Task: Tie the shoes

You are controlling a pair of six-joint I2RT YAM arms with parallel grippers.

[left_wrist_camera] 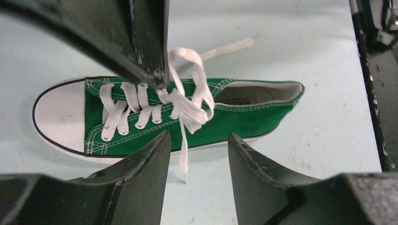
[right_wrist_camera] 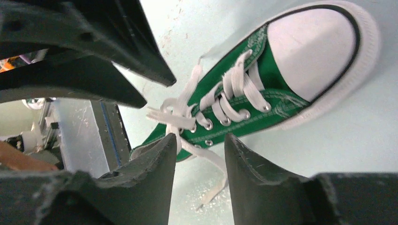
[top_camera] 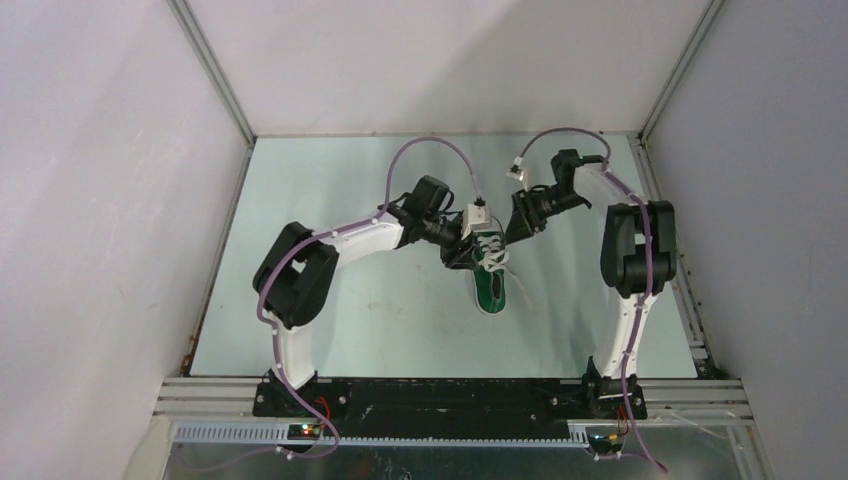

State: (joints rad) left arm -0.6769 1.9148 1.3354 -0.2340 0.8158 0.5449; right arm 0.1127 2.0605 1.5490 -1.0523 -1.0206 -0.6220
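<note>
Sneaker [top_camera: 490,278] sits mid-table [top_camera: 330,310], laces [left_wrist_camera: 187,101] loosely knotted. Left gripper [left_wrist_camera: 199,136] and right gripper [right_wrist_camera: 200,137] hang right over the knot, one from each side, both with jaws parted and gripping nothing.

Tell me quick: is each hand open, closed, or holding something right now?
Left hand: open, nothing held.
Right hand: open, nothing held.

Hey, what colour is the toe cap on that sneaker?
Plain white. The toe cap shows best in the right wrist view.
</note>
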